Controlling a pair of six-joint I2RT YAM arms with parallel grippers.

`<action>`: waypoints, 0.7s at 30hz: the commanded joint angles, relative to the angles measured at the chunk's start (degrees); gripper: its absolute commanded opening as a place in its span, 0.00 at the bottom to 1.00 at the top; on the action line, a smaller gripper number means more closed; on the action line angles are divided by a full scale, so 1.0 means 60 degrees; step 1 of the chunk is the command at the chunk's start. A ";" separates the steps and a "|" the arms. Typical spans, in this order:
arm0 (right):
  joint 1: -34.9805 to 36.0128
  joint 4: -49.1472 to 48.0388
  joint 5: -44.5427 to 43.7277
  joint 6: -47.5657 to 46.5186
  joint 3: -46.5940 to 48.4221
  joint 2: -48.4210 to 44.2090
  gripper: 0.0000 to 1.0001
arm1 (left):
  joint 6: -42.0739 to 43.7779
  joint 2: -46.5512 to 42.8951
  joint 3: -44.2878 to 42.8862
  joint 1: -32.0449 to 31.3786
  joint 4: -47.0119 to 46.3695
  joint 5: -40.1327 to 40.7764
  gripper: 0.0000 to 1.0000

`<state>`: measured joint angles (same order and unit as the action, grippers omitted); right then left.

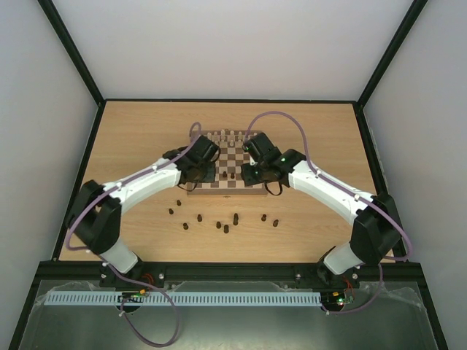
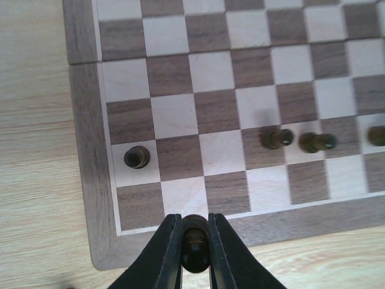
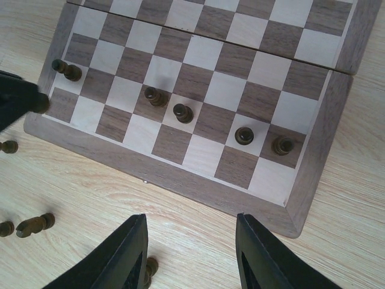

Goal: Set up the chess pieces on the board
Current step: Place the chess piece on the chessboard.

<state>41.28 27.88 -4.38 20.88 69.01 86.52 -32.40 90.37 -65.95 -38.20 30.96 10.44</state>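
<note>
The board (image 1: pixel 219 192) lies mid-table, with cream-white chessmen on its far row. My left gripper (image 1: pixel 194 175) hangs over the board's near left corner, shut on one dark brown chess piece (image 2: pixel 195 241), just above the brown border (image 2: pixel 84 120). Dark pieces stand on the second row: one (image 2: pixel 137 157) at the left, others (image 2: pixel 277 138) (image 2: pixel 317 142) further right. My right gripper (image 1: pixel 252 175) is open and empty (image 3: pixel 191 220), above the table just in front of the board's near right edge (image 3: pixel 198 186). Several dark pieces (image 3: pixel 183 112) (image 3: pixel 244 135) (image 3: pixel 282 145) show on that row.
Several loose dark pieces (image 1: pixel 226 229) (image 1: pixel 264 217) (image 1: pixel 171 211) lie scattered on the wooden tabletop in front of the board. One piece (image 3: pixel 150 268) sits beside my right gripper's left finger; others (image 3: pixel 35 224) lie further left. Black frame posts edge the table.
</note>
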 commanded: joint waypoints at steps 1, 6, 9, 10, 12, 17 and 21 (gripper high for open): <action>0.0048 0.0378 -0.0149 -0.0024 -0.0031 -0.0311 0.41 | 0.0382 0.0880 -0.0545 0.0037 0.0437 -0.0041 0.05; 0.0037 0.0343 -0.0112 -0.0024 -0.0062 -0.0328 0.41 | 0.0527 0.1647 -0.0924 0.0102 0.0340 -0.0007 0.05; 0.0035 0.0328 -0.0089 -0.0034 -0.0076 -0.0304 0.41 | 0.0573 0.1957 -0.1012 0.0192 0.0219 -0.0003 0.06; 0.0046 0.0319 -0.0092 -0.0038 -0.0084 -0.0309 0.41 | 0.0589 0.2024 -0.1042 0.0222 0.0198 -0.0010 0.06; 0.0038 0.0316 -0.0076 -0.0031 -0.0083 -0.0299 0.41 | 0.0646 0.2167 -0.1137 0.0281 0.0218 0.0042 0.06; 0.0040 0.0280 -0.0050 -0.0038 -0.0095 -0.0261 0.41 | 0.0734 0.2438 -0.1299 0.0410 0.0276 0.0245 0.06; 0.0046 0.0254 -0.0025 -0.0037 -0.0106 -0.0228 0.41 | 0.0779 0.2581 -0.1309 0.0504 0.0190 0.0214 0.06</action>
<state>41.28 27.94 -4.56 20.88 68.93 86.13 -28.69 104.57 -72.38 -35.79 31.53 11.00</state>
